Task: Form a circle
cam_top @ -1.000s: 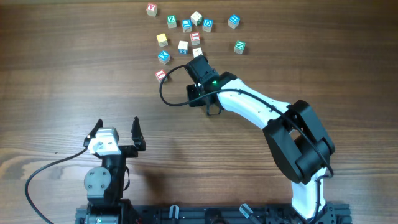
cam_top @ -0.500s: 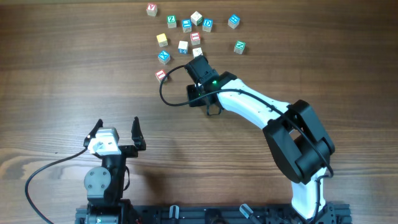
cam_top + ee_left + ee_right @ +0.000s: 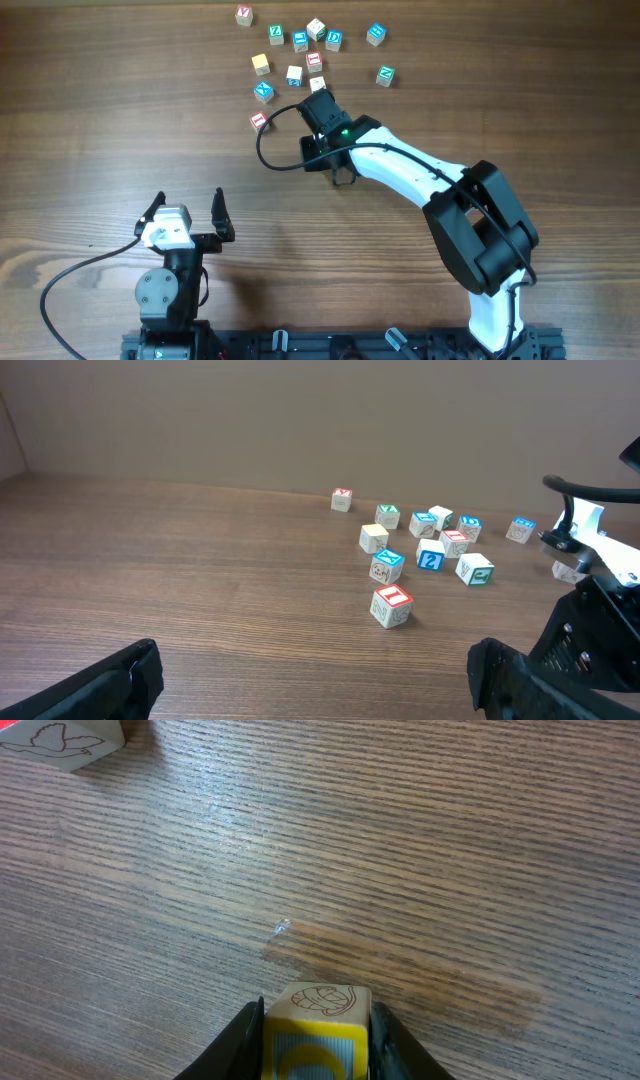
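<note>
We see small wooden letter cubes (image 3: 294, 75), sharp-edged, with pale faces and coloured print. They lie in a loose scatter, not a ring, at the far side of the brown, fine-grained wooden table (image 3: 120, 100). Down the scatter's left edge the yellow cube (image 3: 261, 64), the blue X cube (image 3: 263, 92) and the red I cube (image 3: 259, 121) stand apart from one another in a slightly bent line, the red one nearest the robot.

The white right arm reaches diagonally from the near right to the scatter's near edge, with a black cable (image 3: 265, 150) looping beside its wrist. The right gripper (image 3: 316, 1025) is clamped narrowly on one cube (image 3: 320, 1003), a finger pressed to each side. The cube's top is pale with a line drawing, and its facing side is blue with a yellow mark. We cannot tell whether it touches the table. A cube with a bird drawing (image 3: 60, 738) sits ahead of it.

The left gripper (image 3: 187, 203) is held well above the table at the near left, its fingers spread wide with nothing between them, well apart from the cubes.
</note>
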`<state>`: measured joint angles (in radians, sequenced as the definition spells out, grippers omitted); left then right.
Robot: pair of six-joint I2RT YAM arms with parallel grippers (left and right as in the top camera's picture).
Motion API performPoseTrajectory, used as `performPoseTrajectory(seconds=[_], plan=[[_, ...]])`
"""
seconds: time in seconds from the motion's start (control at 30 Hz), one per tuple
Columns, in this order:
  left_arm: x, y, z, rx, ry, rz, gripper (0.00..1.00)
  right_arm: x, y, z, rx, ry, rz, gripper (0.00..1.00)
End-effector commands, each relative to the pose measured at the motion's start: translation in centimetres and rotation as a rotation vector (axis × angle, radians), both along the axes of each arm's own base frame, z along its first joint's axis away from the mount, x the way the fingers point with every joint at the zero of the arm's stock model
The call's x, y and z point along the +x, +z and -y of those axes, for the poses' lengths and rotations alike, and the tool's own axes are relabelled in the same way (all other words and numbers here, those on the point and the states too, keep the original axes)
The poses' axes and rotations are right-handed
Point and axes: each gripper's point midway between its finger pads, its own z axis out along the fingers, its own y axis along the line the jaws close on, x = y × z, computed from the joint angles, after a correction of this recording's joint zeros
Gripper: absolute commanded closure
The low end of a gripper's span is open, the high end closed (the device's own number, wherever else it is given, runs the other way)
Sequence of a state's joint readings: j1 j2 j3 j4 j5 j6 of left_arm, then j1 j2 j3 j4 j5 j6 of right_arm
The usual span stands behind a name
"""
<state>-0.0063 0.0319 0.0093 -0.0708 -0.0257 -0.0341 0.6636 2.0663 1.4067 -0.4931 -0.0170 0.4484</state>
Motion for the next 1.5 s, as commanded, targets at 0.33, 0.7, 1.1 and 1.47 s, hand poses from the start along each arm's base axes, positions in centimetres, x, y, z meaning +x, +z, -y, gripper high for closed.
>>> performPoseTrajectory(seconds=[0.33,0.7,1.1,1.47], plan=[[0.00,-0.13,-0.15,0.016,0.005,-0.002,0.00,-0.53,-0.72,0.51,-0.032,-0.004,-0.016,0.74],[0.00,-0.15,-0.15,0.016,0.005,-0.002,0.00,-0.58,-0.73,0.55,-0.033,-0.006,-0.018,0.74],[0.00,-0.15,-0.15,0.016,0.005,-0.002,0.00,-0.59,-0.75,0.56,-0.034,-0.005,-0.018,0.74],[0.00,-0.15,-0.15,0.016,0.005,-0.002,0.00,-0.58,-0.75,0.55,-0.033,-0.005,-0.018,0.74]])
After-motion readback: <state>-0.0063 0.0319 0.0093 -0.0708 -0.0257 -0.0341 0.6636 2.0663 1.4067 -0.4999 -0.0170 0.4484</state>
